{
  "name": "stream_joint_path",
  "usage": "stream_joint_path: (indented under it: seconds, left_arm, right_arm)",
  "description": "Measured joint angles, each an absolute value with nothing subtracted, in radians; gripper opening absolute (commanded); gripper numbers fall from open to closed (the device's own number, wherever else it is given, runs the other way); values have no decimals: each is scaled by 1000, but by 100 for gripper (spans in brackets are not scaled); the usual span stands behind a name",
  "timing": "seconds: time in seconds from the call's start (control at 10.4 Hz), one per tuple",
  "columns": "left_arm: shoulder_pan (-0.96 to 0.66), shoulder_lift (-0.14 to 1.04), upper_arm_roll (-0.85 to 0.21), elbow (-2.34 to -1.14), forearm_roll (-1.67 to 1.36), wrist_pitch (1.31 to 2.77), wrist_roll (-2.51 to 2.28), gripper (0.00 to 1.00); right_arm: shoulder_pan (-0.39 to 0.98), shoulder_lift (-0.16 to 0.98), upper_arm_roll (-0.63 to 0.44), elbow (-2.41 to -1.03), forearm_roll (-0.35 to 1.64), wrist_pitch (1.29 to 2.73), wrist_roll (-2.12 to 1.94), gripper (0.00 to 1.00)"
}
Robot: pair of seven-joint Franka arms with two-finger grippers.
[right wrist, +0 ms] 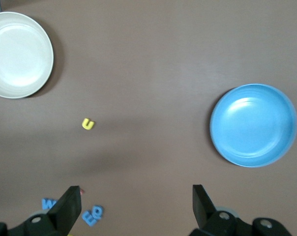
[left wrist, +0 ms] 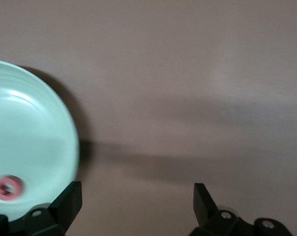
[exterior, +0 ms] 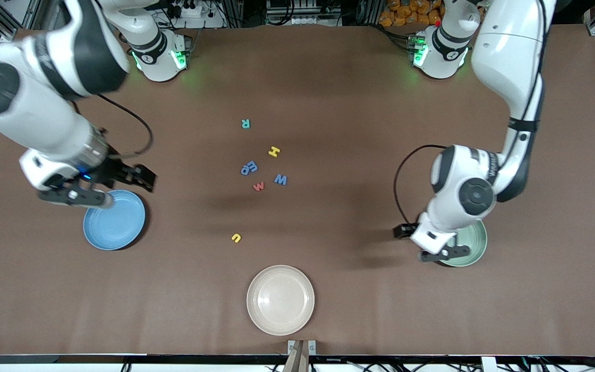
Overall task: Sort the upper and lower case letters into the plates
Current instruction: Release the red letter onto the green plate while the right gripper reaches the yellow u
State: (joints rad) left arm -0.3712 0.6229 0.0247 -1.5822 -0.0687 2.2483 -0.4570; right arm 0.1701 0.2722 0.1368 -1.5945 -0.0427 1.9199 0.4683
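Left gripper (exterior: 444,253), jaws apart and empty, hangs beside the pale mint green round plate (exterior: 475,245), which holds 1 small red letter (left wrist: 9,188). Right gripper (exterior: 122,188), likewise spread and empty, hangs beside the sky blue round plate (exterior: 116,227). 7 chunky toy letters (exterior: 256,168) lie mid-table. Likely next: descend on 1 letter.

Both arms are glossy white, built from rounded shell segments with black bands at the joints. Their round bases carry glowing green lights. A thin black cable loops out from each wrist. The right end effector (exterior: 145,180) is black with angular fingers (right wrist: 70,206), and a small blue light shows on its wrist. The left end effector (exterior: 444,254) has matching black fingers (left wrist: 65,201), with small silver screws at their roots.
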Motion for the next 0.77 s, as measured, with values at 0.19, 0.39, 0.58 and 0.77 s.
stream_joint_path:
  seconds: [0.19,0.39,0.58,0.77]
  left_arm:
    - [-407,619,5,-1569,-69,2248,-519,100]
    - [-417,613,3,-1562,-69,2248,-531,100]
    - [-418,592,3,-1556,-69,2248,-531,100]
    - [-416,554,6,-1552,-69,2248,-531,100]
  right_arm:
    - [222,405,136,-1549,-121,1999,597,100]
    - [248,560,136,-1426,-170,2018,728,100]
    - [250,670,134,-1343,-175,2073,823,100]
    - [251,742,133,-1328,-175,2151,969,100]
